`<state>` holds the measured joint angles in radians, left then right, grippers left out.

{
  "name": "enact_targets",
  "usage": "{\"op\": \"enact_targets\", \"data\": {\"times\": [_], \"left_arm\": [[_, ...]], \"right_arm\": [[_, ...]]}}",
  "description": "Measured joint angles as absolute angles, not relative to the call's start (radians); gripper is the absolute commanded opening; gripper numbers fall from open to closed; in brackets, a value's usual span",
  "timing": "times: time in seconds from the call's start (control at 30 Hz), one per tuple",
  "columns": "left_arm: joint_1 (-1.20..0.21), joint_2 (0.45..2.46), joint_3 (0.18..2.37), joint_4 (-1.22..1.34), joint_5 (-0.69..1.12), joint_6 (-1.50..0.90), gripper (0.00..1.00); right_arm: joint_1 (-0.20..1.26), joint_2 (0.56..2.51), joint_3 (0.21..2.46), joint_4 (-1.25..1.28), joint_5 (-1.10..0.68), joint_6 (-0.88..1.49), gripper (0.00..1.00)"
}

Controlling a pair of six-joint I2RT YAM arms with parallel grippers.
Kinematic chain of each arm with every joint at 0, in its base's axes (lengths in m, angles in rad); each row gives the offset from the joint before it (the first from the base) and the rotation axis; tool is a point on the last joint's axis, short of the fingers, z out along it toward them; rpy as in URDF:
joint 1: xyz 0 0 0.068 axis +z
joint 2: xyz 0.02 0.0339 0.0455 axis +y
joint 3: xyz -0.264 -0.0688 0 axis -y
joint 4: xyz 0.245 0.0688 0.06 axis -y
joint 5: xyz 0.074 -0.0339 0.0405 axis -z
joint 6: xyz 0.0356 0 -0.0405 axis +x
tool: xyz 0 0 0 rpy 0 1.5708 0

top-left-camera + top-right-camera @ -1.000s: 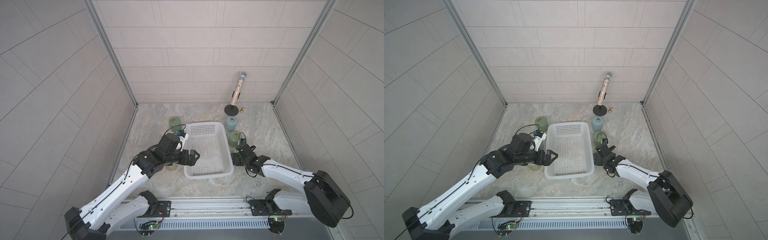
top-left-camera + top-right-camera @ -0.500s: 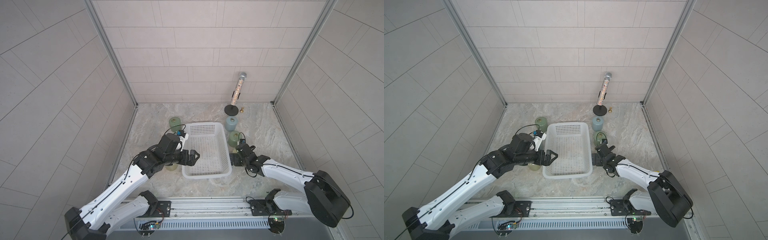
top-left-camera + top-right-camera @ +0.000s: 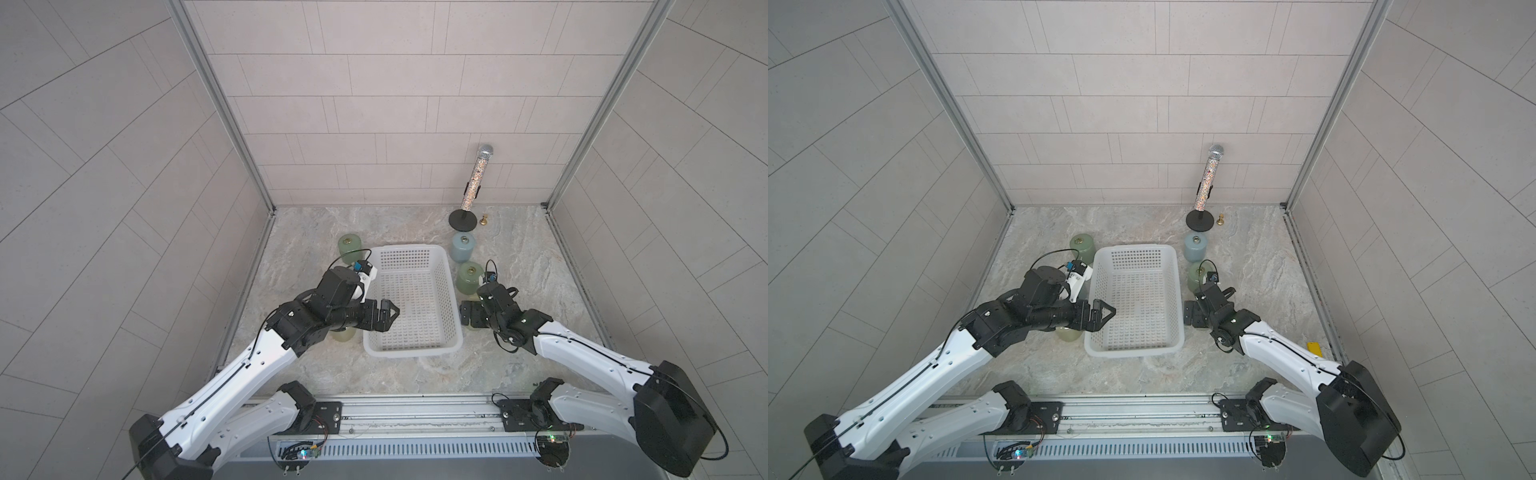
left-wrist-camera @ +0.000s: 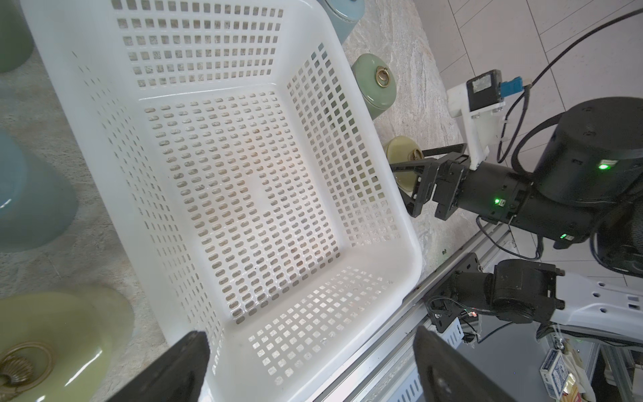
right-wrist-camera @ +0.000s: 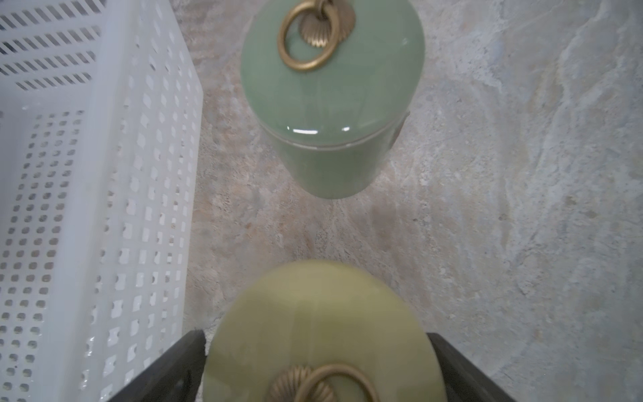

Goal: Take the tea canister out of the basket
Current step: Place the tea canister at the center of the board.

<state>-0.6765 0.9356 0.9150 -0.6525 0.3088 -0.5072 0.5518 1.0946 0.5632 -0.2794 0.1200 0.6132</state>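
basket (image 3: pixel 411 354) empty | right gripper (image 3: pixel 467 316) at its 3 o'clock, jaws wide astride yellow-green tea canister (image 5: pixel 323 330), grip unclear, probably parking it | left gripper (image 3: pixel 384 319) agape, empty, over 8 o'clock rim

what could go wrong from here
1. The right gripper seems to grip the yellow-green canister close between the basket wall and the green canister; a skewed release or retreat may tip either.
2. The open left gripper hangs over the basket rim, its arm above another pale canister; dropping could knock that one or snag the rim.
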Motion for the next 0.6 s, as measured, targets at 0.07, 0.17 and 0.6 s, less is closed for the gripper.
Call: {"op": "enact_targets", "data": {"times": [0.07,0.17,0.6], "left_arm": [[-0.677,0.934,0.915,-0.653,0.303,-0.507,1.00],[-0.677,0.927,0.915,-0.653,0.283,-0.508,1.00],[-0.665,0.966,1.018,-0.769,-0.175,-0.516,1.00]], "right_arm": [[0.551,1.069,0.579,-0.302,0.121,0.613,1.00],[0.548,1.029,0.603,-0.331,0.129,0.609,1.00],[0.479,0.908,0.805,-0.474,0.256,0.553,1.00]]}}
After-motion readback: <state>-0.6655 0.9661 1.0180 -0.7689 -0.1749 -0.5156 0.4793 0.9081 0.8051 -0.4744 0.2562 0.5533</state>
